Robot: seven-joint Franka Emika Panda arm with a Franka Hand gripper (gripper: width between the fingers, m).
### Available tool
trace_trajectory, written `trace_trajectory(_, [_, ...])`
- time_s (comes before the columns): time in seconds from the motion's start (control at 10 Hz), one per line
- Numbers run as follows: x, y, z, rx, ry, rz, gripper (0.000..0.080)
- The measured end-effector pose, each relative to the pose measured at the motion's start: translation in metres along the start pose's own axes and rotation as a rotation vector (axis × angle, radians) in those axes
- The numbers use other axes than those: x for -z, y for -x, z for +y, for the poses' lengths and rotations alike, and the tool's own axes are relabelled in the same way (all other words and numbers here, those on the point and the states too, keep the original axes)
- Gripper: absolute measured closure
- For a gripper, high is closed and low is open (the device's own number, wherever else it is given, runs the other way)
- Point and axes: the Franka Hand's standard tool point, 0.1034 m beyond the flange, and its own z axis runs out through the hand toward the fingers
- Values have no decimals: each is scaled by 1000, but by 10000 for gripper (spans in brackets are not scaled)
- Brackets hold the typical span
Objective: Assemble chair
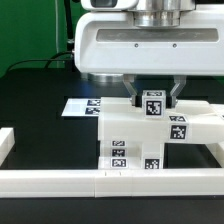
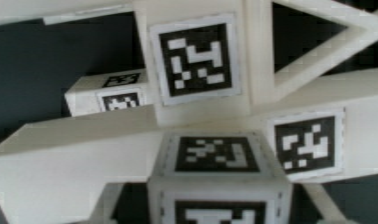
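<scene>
chair [image 1: 125, 130], chunky white tagged plastic: likely light, stiff, slick. my two-finger gripper [image 1: 154, 97] is closed on a small separate tagged cube. grip flat opposite faces.

chair [image 1: 200, 125]: white plastic, smooth, matt with a faint satin sheen; the wrist view shows plain, even faces.
tags [image 1: 178, 130]: black-and-white print, flat and matt, like paper stickers on the plastic.
table [image 1: 40, 85]: black, matt, even; material cannot be told.
marker board [image 1: 78, 105]: thin, white, flat, matt, with printed tags.
rail [image 1: 50, 180]: white, smooth, plastic-looking, slight sheen.
hand [image 1: 153, 96]: grey fingers with dark matt pads.
casing [image 1: 150, 45]: white plastic, smooth, glossy.
flange [image 1: 160, 12]: silvery metal, shiny.
backdrop [image 1: 30, 30]: green, matt; material cannot be told.
</scene>
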Motion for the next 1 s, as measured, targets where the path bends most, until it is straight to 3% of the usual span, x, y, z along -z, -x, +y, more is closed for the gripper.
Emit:
trace_trajectory(0.4, [-1, 1, 0, -465, -32, -3, 515])
trace_trajectory(0.8, [-1, 1, 0, -739, -36, -11, 514])
trace_trajectory(0.9, [-2, 1, 0, -715, -36, -11, 338])
trace_trajectory(1.0, [-2, 1, 0, -687, -36, -10, 338])
